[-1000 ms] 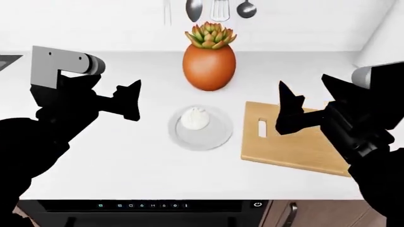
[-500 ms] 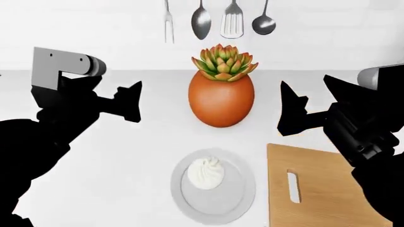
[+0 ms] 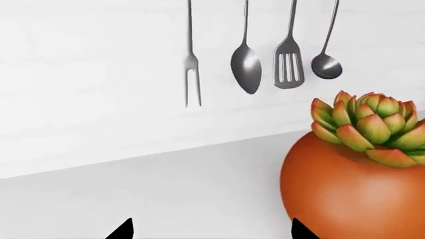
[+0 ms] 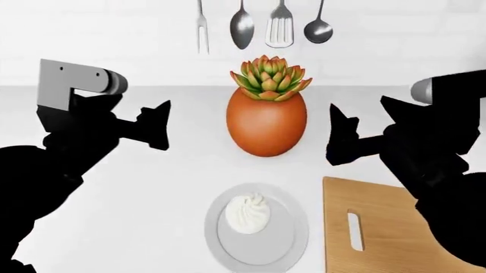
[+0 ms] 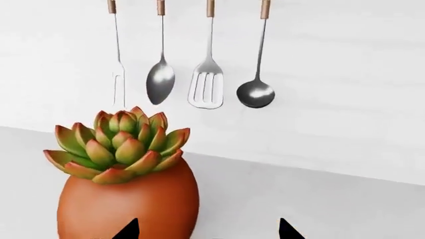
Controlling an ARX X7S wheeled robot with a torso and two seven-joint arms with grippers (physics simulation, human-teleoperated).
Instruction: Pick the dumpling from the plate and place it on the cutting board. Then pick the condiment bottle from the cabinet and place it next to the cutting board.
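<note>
cutting board: light wood, slot handle, low right, below right gripper | plate: round grey, centre front | dumpling: white, pleated, on plate, well apart from both grippers | left gripper, right gripper: spread wide, empty

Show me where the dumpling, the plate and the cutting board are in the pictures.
dumpling (image 4: pixel 247 214), head view, on its pleated top.
plate (image 4: pixel 297 227), head view, on the bare rim on the board's side.
cutting board (image 4: pixel 387 227), head view, on the bare wood beside the handle slot.
</note>
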